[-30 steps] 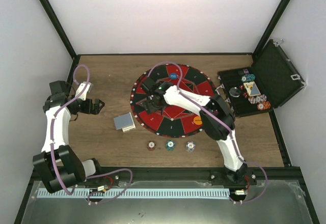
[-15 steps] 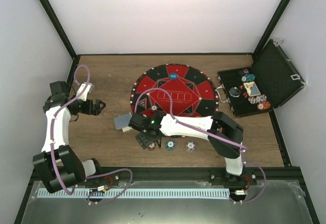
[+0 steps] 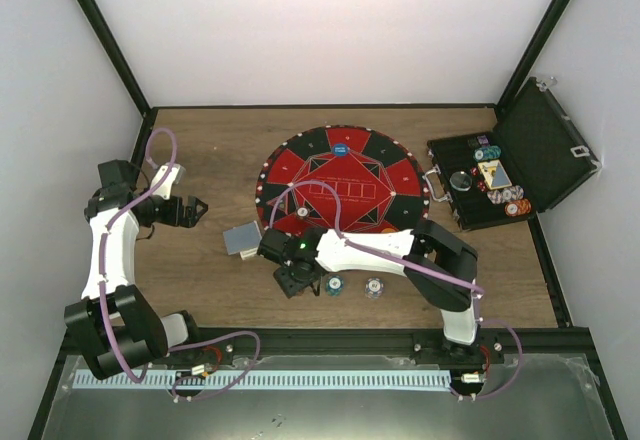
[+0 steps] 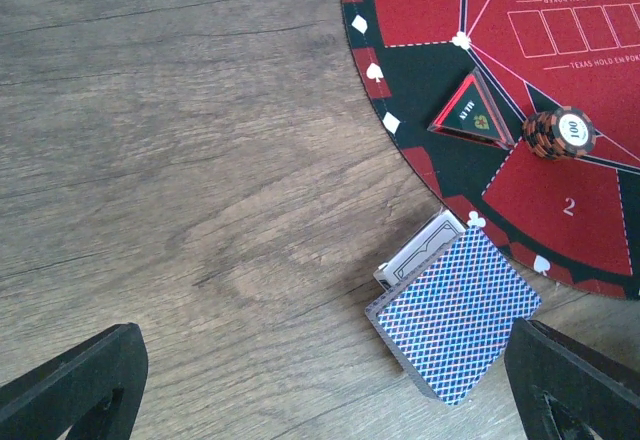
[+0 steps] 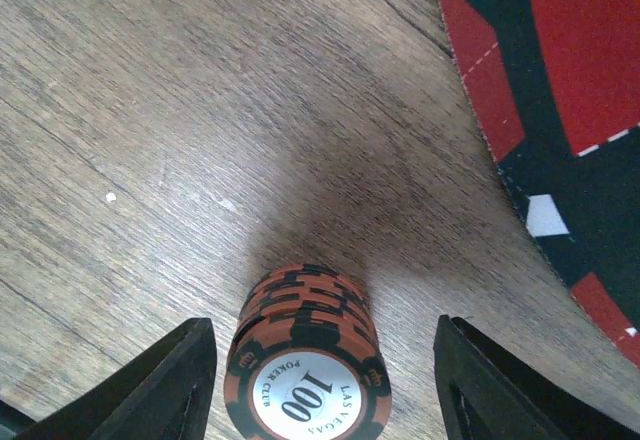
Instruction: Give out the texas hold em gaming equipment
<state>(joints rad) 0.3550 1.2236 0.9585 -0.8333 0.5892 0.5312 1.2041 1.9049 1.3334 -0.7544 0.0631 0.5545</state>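
A brown chip stack [image 5: 305,365] marked 100 stands on the wood just off the mat's near-left edge. My right gripper [image 5: 322,385] straddles it, open, with a gap on each side; from above the gripper [image 3: 297,278] hides that stack. Teal chips [image 3: 333,285] and white chips [image 3: 373,287] stand to its right. The blue-backed card deck [image 4: 455,310] lies slightly askew on a white card at the mat's left edge, also visible from above [image 3: 243,240]. Another brown stack [image 4: 560,132] sits on the mat. The blue button [image 3: 341,147] lies at the mat's far side. My left gripper [image 3: 190,210] hangs open and empty left of the deck.
The round red-and-black mat [image 3: 395,175] fills the table's middle. An open black case [image 3: 535,135] with more chips and cards stands at the right. My right arm [image 3: 380,248] stretches across the mat's near edge.
My right arm swung from the mat's left part down to the near-left, onto the brown chip stack, and its jaws have narrowed. The left arm has not moved.
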